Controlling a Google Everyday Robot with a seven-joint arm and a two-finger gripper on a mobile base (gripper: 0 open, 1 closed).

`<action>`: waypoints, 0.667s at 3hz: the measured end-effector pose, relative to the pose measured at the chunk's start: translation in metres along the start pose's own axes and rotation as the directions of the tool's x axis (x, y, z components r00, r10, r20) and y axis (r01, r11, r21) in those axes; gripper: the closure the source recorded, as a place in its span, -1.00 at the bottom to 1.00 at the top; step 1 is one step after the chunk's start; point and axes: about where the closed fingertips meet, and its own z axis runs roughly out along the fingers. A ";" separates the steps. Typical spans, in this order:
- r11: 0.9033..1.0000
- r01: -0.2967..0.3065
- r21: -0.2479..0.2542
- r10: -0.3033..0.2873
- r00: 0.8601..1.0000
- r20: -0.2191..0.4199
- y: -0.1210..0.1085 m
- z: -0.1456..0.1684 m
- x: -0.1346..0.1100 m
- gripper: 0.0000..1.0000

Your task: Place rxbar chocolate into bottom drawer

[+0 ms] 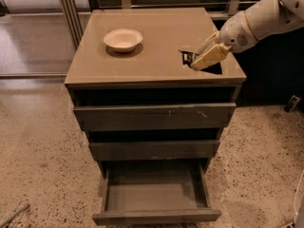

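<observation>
The rxbar chocolate (188, 57), a small black wrapper with white lettering, sticks out to the left of my gripper (198, 61) at the right front of the cabinet top (161, 37). The cream fingers (209, 57) are closed on the bar and hold it tilted, just above the surface. The bottom drawer (156, 216) is pulled out below, and its shallow tray shows nothing inside. The two drawers above it are only slightly out.
A cream round bowl (123, 38) stands on the cabinet top at the left. My white arm (256, 23) reaches in from the upper right. Speckled floor (42, 156) surrounds the cabinet. Metal frame legs (71, 8) stand behind at the left.
</observation>
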 end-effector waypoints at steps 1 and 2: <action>1.000 0.019 0.019 -0.019 1.000 -0.007 0.015 -0.007 0.001 1.00; 1.000 0.003 0.011 -0.003 1.000 -0.026 0.047 -0.001 0.021 1.00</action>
